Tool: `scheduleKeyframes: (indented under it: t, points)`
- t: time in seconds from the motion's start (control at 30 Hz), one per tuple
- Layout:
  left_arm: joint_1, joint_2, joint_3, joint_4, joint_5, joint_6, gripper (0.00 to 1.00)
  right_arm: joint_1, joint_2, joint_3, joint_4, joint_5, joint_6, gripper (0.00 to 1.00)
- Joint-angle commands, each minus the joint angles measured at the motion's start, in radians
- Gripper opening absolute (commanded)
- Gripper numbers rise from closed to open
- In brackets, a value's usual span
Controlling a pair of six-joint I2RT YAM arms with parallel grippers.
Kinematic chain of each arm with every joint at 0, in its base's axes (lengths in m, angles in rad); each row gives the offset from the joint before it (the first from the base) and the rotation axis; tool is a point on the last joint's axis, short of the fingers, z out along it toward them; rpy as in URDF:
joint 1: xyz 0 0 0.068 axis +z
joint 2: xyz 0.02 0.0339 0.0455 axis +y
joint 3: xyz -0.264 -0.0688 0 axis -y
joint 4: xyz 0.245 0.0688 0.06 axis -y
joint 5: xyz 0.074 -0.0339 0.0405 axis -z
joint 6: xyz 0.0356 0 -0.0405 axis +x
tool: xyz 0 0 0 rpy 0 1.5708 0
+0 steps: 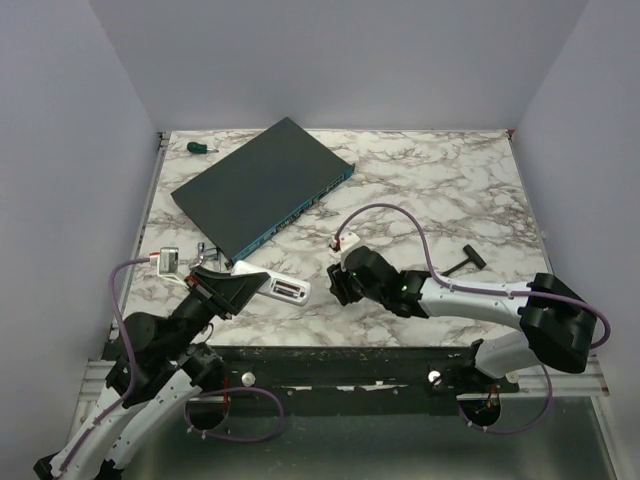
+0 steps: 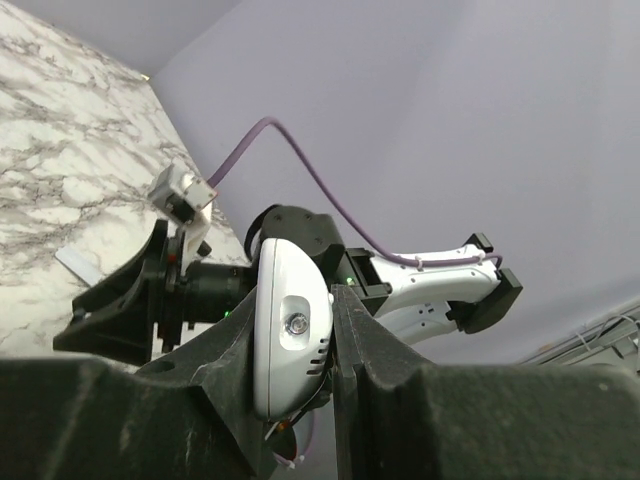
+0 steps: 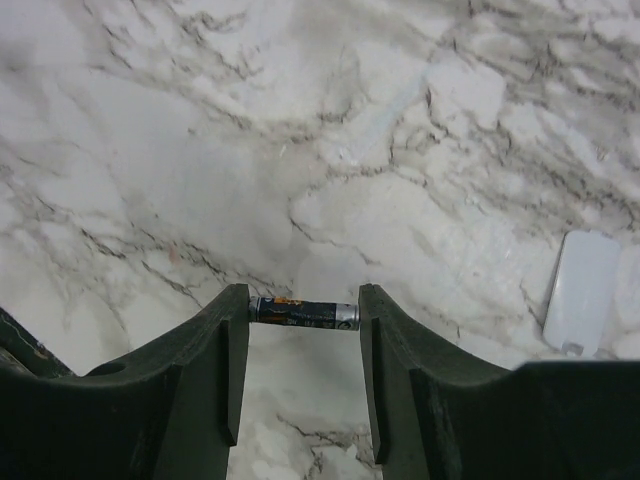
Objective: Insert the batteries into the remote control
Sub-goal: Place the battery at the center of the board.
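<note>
Marble surface (image 1: 430,190) below: left tool (image 1: 243,284) clamps the remote control (image 1: 283,290) by its front and back faces, raised near the front. It is likely light, slick plastic. Right tool (image 3: 304,300) pinches a slim battery (image 3: 303,313) end to end; it is probably rigid and prone to roll.

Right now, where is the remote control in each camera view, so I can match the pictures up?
Top external: remote control lower left of centre, in the jaws of the left gripper.
Left wrist: remote control bottom centre, clamped between the jaws.
Right wrist: not in it; only a battery between those jaws.
Shared landmark: the marble tabletop, in all three.
</note>
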Motion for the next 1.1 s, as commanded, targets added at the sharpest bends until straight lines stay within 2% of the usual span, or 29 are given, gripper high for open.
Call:
scheduleKeyframes:
  t: [0.0, 0.2, 0.4, 0.47, 0.57, 0.63, 0.77, 0.93, 1.07]
  points:
    - [0.003, -0.014, 0.032, -0.014, -0.02, 0.023, 0.0, 0.018, -0.003, -0.042, -0.177, 0.043, 0.119, 0.44]
    - [0.003, -0.023, 0.015, -0.01, -0.019, 0.001, 0.0, 0.019, 0.046, -0.008, -0.203, 0.082, 0.291, 0.43]
    - [0.002, -0.058, 0.015, -0.036, -0.023, 0.001, 0.0, 0.039, 0.147, 0.051, -0.281, 0.171, 0.353, 0.47]
    - [0.003, -0.069, 0.016, -0.05, -0.052, 0.005, 0.0, 0.046, 0.18, 0.073, -0.311, 0.186, 0.364, 0.54]
    - [0.002, -0.081, 0.016, -0.058, -0.063, 0.01, 0.0, 0.053, 0.195, 0.085, -0.327, 0.2, 0.382, 0.73]
    - [0.004, -0.084, 0.017, -0.061, -0.067, 0.01, 0.0, 0.056, 0.179, 0.078, -0.321, 0.2, 0.385, 0.8]
    - [0.002, -0.094, 0.016, -0.071, -0.076, 0.01, 0.0, 0.055, 0.11, 0.079, -0.327, 0.209, 0.355, 0.85]
    - [0.003, -0.11, 0.017, -0.082, -0.091, 0.015, 0.0, 0.054, -0.027, 0.078, -0.339, 0.212, 0.271, 0.86]
    - [0.003, -0.11, 0.013, -0.097, -0.104, 0.029, 0.0, 0.042, -0.118, 0.061, -0.339, 0.168, 0.206, 0.83]
